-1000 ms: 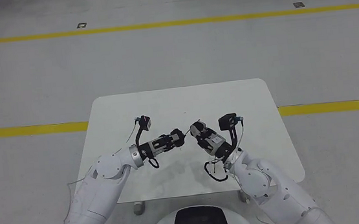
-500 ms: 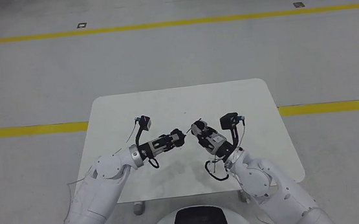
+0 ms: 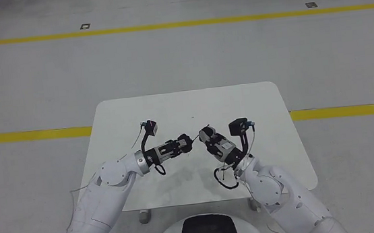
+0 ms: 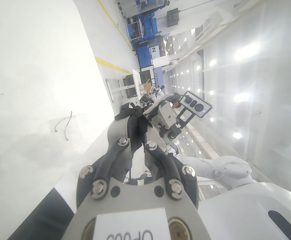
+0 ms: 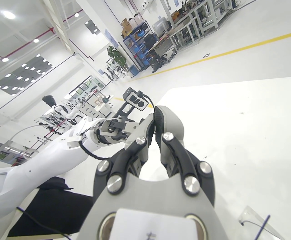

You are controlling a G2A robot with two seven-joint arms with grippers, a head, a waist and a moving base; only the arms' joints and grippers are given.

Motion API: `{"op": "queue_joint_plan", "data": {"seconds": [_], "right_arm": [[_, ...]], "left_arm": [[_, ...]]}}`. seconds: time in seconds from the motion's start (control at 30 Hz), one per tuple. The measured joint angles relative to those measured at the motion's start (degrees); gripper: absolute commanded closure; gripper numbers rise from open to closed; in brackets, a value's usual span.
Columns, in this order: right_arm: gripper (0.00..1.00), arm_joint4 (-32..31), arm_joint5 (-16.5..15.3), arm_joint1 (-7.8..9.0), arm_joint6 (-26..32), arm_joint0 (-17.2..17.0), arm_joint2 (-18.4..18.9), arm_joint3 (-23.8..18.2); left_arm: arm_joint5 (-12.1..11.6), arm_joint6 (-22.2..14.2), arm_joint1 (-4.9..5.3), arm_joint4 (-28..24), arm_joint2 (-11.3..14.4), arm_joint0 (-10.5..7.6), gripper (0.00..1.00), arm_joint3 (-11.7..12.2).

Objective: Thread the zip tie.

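Above the middle of the white table (image 3: 253, 103) my two grippers meet tip to tip. In the top view my left gripper (image 3: 188, 141) is shut, and a thin black zip tie (image 3: 194, 137) shows just off its tip. My right gripper (image 3: 203, 136) faces it from the other side, shut. In the right wrist view a thin dark strip of the zip tie (image 5: 156, 136) runs between my right gripper's (image 5: 155, 113) pressed pads. In the left wrist view my left gripper's (image 4: 134, 113) black fingers are closed, with the right gripper (image 4: 162, 114) just beyond; the tie between them is hidden.
Two spare zip ties (image 4: 66, 127) lie on a clear sheet on the table beside the arms. A clear sheet edge (image 5: 250, 216) with a thin tie also lies near the right arm. Bare tabletop lies beyond the grippers toward the far edge.
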Motion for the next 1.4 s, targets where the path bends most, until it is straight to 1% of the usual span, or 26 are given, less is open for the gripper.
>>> {"op": "queue_joint_plan", "data": {"seconds": [0.87, 1.4], "right_arm": [[1.0, -0.2, 0.3, -0.6, 1.2, -0.2, -0.6, 0.7], [1.0, 0.4, 0.6, -1.07, 0.9, 0.0, -1.0, 0.9]], "left_arm": [[0.0, 0.0, 0.0, 0.0, 0.0, 0.0, 1.0, 0.0], [0.0, 0.0, 0.0, 0.0, 0.0, 0.0, 1.0, 0.0]]}}
